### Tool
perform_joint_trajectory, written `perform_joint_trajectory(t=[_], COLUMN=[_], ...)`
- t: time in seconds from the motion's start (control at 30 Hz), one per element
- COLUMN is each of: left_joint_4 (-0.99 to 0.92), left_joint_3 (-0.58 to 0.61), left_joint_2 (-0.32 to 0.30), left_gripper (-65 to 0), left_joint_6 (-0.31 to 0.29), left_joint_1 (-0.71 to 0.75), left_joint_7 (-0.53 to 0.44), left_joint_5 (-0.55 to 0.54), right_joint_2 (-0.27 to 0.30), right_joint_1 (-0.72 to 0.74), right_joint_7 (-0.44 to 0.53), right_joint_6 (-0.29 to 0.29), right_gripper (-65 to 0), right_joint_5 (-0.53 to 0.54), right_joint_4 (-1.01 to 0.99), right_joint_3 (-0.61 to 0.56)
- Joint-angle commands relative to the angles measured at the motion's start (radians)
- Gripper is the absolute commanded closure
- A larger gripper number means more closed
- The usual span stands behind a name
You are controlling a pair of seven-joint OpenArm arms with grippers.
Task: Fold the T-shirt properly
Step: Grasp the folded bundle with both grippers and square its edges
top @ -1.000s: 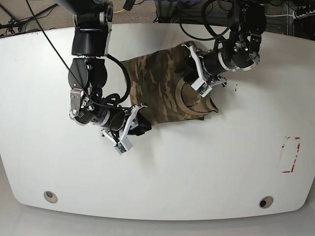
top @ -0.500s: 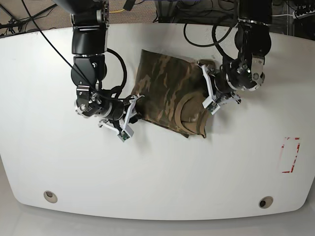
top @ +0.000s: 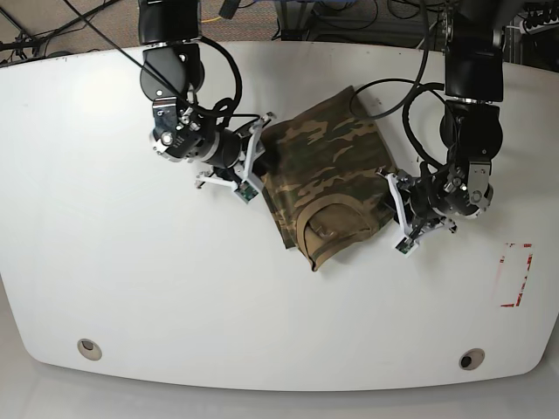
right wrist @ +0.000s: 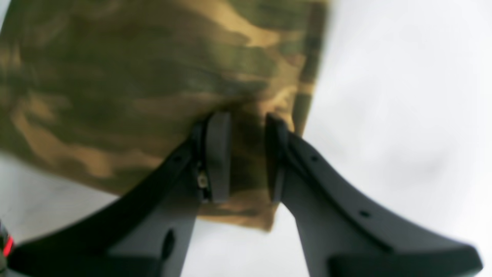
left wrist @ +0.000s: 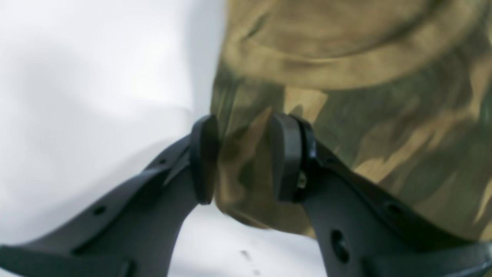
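t-shirt (top: pixel 327 179) is held up between the grippers, folded into a compact camouflage bundle, over the middle of the white table (top: pixel 105 279), tan collar band curving along its near edge in the base view. left gripper (top: pixel 397 223) sits at the bundle's edge on that view's right; in the left wrist view its two dark pads (left wrist: pixel 284 157) stand either side of a fold of camouflage cloth, pressed onto it, so the jaws are clamped on the t-shirt (left wrist: pixel 346 77). right gripper (top: pixel 253 166) sits at the opposite edge, on that view's left; the right wrist view shows its pads (right wrist: pixel 219 154) closed on a corner of the fabric (right wrist: pixel 153 77), cloth filling the narrow gap between them. both wrist views blurred. red-outlined rectangle (top: pixel 514 275) marked on the table, well apart from the shirt
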Motion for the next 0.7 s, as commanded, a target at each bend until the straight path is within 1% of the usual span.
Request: perform_joint_trajectory(t=[0.0,0.07,0.1,0.2,0.3,0.4,0.5,0.57,0.63,0.67], left_joint_4=[0.036,0.048,0.06,0.118,0.214,0.255,0.298,0.358,0.392,0.407], left_joint_3=[-0.006,-0.022,-0.036,-0.053,-0.087,-0.148,-0.168,-0.17,-0.171,-0.17], left_joint_2=[-0.005,-0.027,-0.031,-0.031,-0.033,-0.027,-0.007,0.01,0.047,0.074], left_gripper=[-21.1,-21.1,-21.1,-21.2,-21.2,-21.5,-21.5,-21.7,-21.8,-23.5], left_joint_6=[-0.002,-0.002,-0.002,-0.002,-0.002,-0.002,-0.002,0.006,0.044,0.087], left_joint_1=[-0.039,-0.04,-0.042,-0.053,-0.051,-0.033,-0.007,0.041,0.073,0.092], left_joint_7=[-0.02,-0.02,-0.02,-0.015,0.039,0.082,0.079,0.077,0.077,0.076], left_joint_5=[-0.017,-0.017,-0.02,-0.021,-0.018,-0.021,-0.018,-0.017,-0.015,-0.015], right_joint_2=[-0.021,-0.04,-0.058,-0.098,-0.125,-0.138,-0.139,-0.133,-0.102,-0.079], right_joint_1=[0.003,0.005,0.007,0.026,0.037,0.054,0.054,0.042,0.036,0.039], right_joint_7=[0.02,0.02,0.02,0.02,0.02,0.017,0.014,0.014,0.014,0.014], right_joint_6=[0.006,0.006,0.006,0.006,0.006,0.006,0.006,0.006,0.006,0.006], right_gripper=[-13.8,-13.8,-13.8,-13.8,-13.8,-13.8,-13.8,-13.8,-13.8,-13.8], right_joint_5=[-0.016,-0.031,-0.048,-0.083,-0.1,-0.096,-0.096,-0.074,-0.028,0.015], right_joint_4=[0.02,0.012,0.003,-0.008,-0.014,-0.005,0.046,0.113,0.147,0.156], right_joint_3=[-0.053,-0.087,-0.11,-0.162,-0.211,-0.217,-0.19,-0.147,-0.101,-0.071])
